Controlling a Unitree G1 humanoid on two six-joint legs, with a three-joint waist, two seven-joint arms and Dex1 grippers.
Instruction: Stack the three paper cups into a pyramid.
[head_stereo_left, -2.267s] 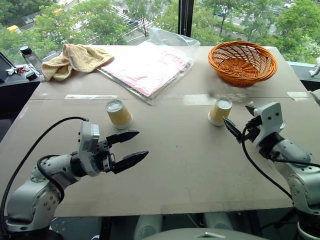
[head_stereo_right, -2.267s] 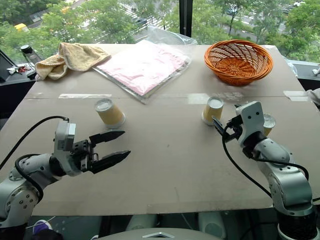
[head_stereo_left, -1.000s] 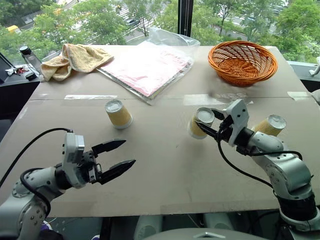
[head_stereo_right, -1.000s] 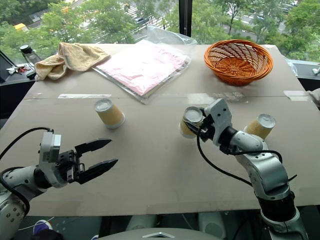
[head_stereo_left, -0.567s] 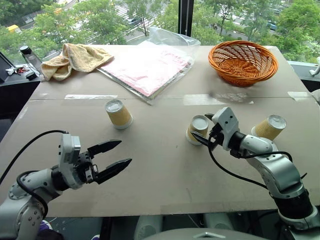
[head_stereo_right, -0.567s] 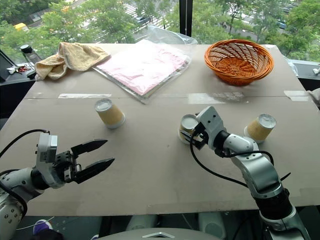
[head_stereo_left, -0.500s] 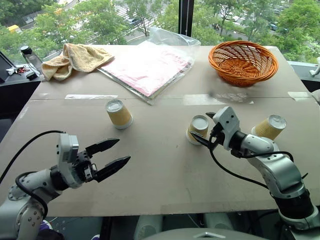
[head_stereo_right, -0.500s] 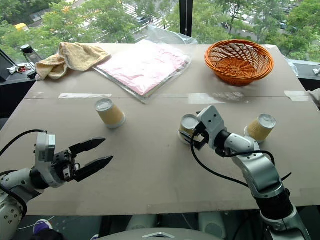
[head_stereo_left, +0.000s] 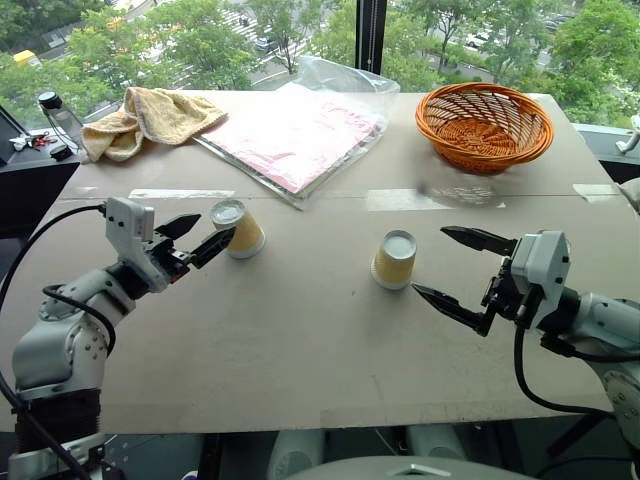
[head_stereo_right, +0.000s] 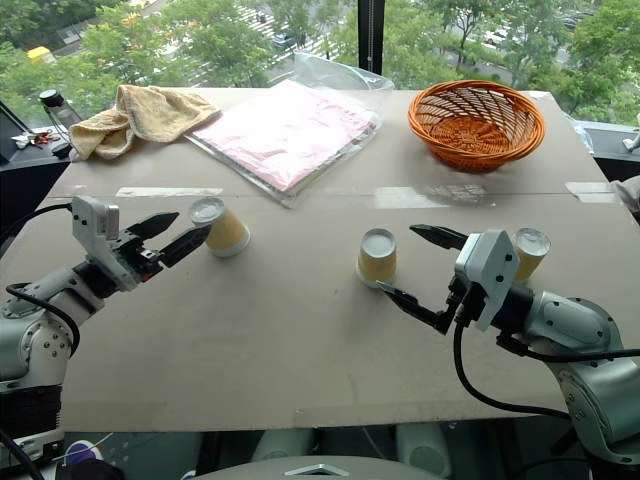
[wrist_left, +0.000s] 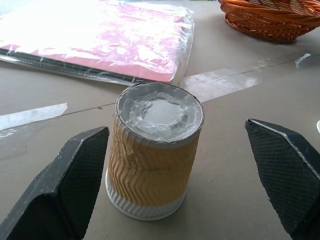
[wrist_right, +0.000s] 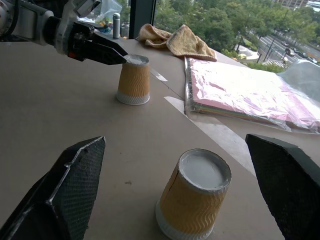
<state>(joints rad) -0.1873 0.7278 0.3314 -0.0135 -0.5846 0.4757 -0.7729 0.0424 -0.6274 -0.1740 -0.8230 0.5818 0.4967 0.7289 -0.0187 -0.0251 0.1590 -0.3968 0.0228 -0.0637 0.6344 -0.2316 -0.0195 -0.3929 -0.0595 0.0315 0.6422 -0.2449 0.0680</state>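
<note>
Three paper cups are counted on the desk (head_stereo_left: 300, 370), all upside down and well apart. Nearest, the right gripper (head_stereo_right: 408, 268) is seen with fingers spread wide and empty, just beside the middle cup (head_stereo_right: 376, 257). The third cup (head_stereo_right: 527, 251), behind the right wrist, is seen in the right eye view but hidden in the left eye view. The left gripper (head_stereo_left: 195, 236) is open, its fingers flanking the left cup (wrist_left: 155, 157) without touching. Farther off lie one pink packet (head_stereo_left: 295, 132), one towel (head_stereo_left: 150, 115) and one basket (head_stereo_left: 484, 124).
</note>
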